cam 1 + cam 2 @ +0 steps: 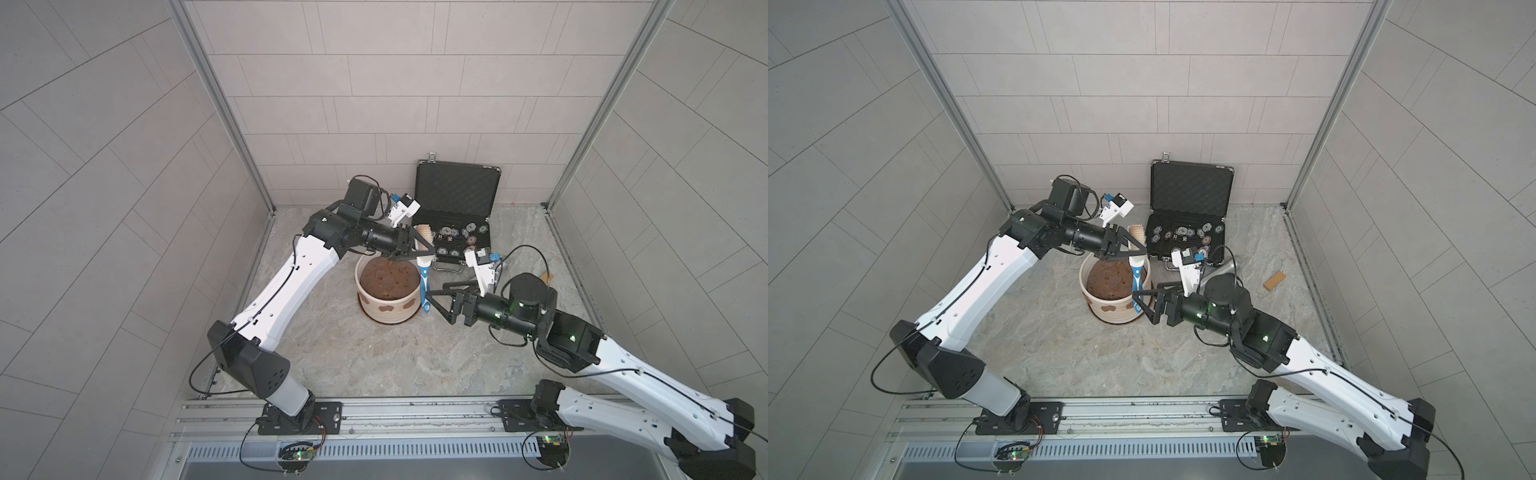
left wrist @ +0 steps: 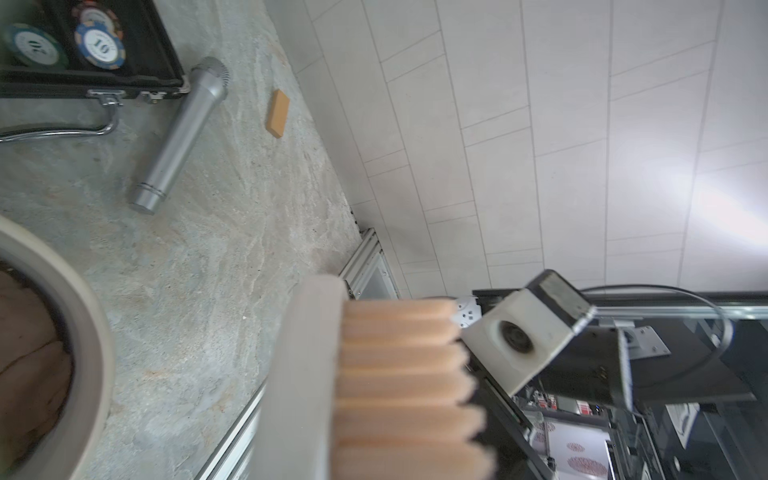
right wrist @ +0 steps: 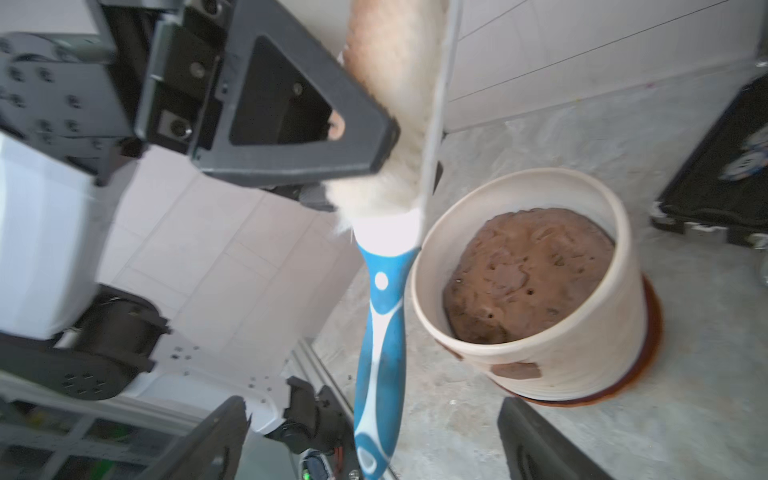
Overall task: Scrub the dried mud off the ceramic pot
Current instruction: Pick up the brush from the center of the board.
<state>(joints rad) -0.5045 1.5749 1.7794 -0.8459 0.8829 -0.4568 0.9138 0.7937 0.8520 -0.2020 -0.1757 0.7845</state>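
Note:
The cream ceramic pot [image 1: 374, 305] [image 1: 1100, 311] [image 3: 582, 357] stands mid-table on a reddish saucer, filled with brown soil. Flat brown patches of dried mud [image 1: 384, 309] [image 1: 1109, 309] [image 3: 517, 370] stick to its outer wall. A scrub brush with a blue-and-white handle [image 1: 424, 286] [image 1: 1137, 286] [image 3: 380, 332] hangs upright beside the pot's rim. My left gripper [image 1: 424, 252] [image 1: 1138, 254] is shut on its bristle head [image 2: 399, 374]. My right gripper [image 1: 434, 293] [image 1: 1146, 291] [image 3: 376, 436] is open, its fingers standing wide on either side of the handle's lower end without touching it.
An open black case of poker chips [image 1: 457, 195] [image 1: 1192, 191] stands behind the pot against the back wall. A silver microphone [image 2: 183, 133] and a small wooden block [image 1: 1275, 281] [image 2: 277, 113] lie on the table to the right of the case.

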